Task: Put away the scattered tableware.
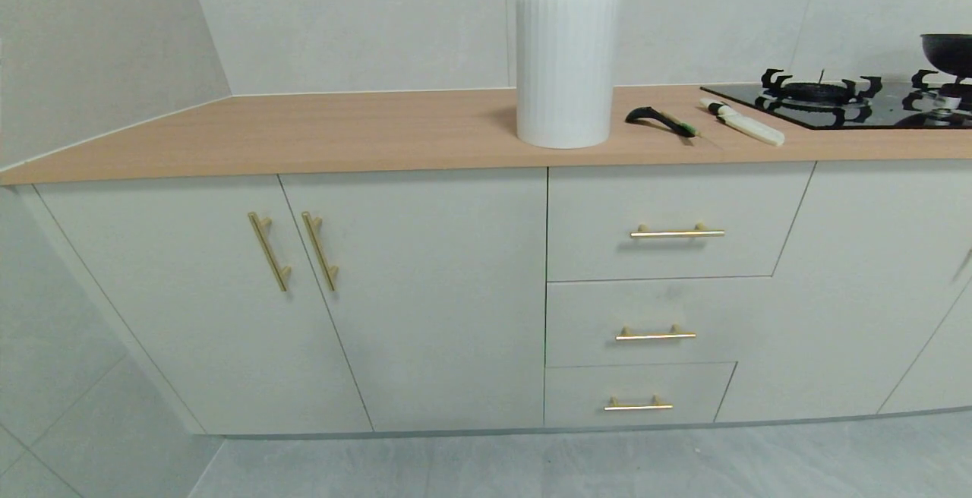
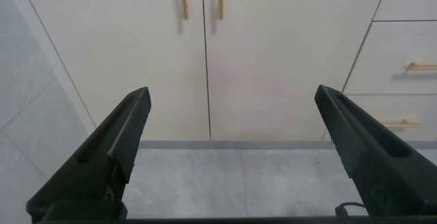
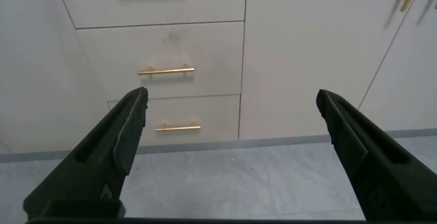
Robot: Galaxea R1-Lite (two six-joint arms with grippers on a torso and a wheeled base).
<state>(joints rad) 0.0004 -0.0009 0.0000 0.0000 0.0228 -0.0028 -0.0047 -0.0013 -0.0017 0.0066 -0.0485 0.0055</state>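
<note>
Lying on the wooden counter (image 1: 342, 130), the scattered tableware sat at about three o'clock from the white ribbed holder (image 1: 566, 69). A black-handled utensil (image 1: 659, 119) lay just beside it. A white-handled utensil (image 1: 743, 122) lay a little farther along the same bearing, near the black hob (image 1: 835, 103). A dark pan (image 1: 949, 50) stood at the hob's two o'clock.

The left gripper (image 2: 232, 98) had its fingers spread wide with nothing between them, and faced the pale cupboard doors (image 2: 273, 60) low down near the grey floor (image 2: 232, 176). In the head view those doors sat at seven o'clock from the holder. The right gripper (image 3: 232, 95) was likewise spread wide and held nothing. It faced the lower drawers (image 3: 164, 53) (the stack at six o'clock below the utensils). Both utensils lay up on the counter, well apart from either claw.
</note>
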